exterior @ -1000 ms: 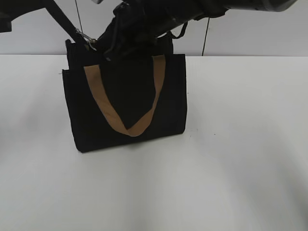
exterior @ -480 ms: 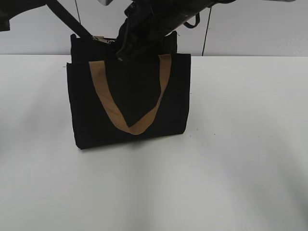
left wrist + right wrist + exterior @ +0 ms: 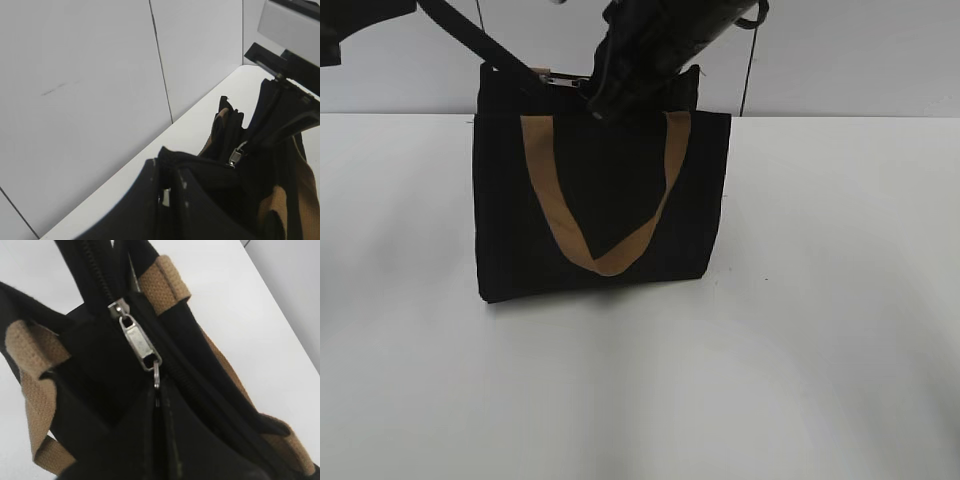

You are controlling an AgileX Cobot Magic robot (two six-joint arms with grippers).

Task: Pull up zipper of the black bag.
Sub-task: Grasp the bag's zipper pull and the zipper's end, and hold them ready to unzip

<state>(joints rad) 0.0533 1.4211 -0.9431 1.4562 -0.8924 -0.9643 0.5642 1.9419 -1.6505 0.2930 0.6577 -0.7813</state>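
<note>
The black bag [image 3: 600, 210] stands upright on the white table [image 3: 820, 300], its tan handle hanging down the front. The zipper runs along its top edge, and its silvery pull tab [image 3: 556, 78] shows left of the middle. My right gripper [image 3: 604, 100] is over the top edge. In the right wrist view it [image 3: 159, 407] is shut on the end of the pull tab [image 3: 140, 342]. My left gripper [image 3: 498, 62] is above and left of the bag. In the left wrist view it [image 3: 169, 192] is shut on the bag's end fabric [image 3: 200, 165], with the slider [image 3: 236, 155] beyond.
A pale wall [image 3: 840, 60] stands close behind the table's far edge. The tan strap handles [image 3: 30, 370] lie on both sides of the zipper [image 3: 95, 275]. The right arm [image 3: 287, 70] reaches in over the bag.
The right gripper and the pull tab have moved right along the bag's top edge. The bag has shifted a little right and now stands straighter. The left gripper has kept its hold.
</note>
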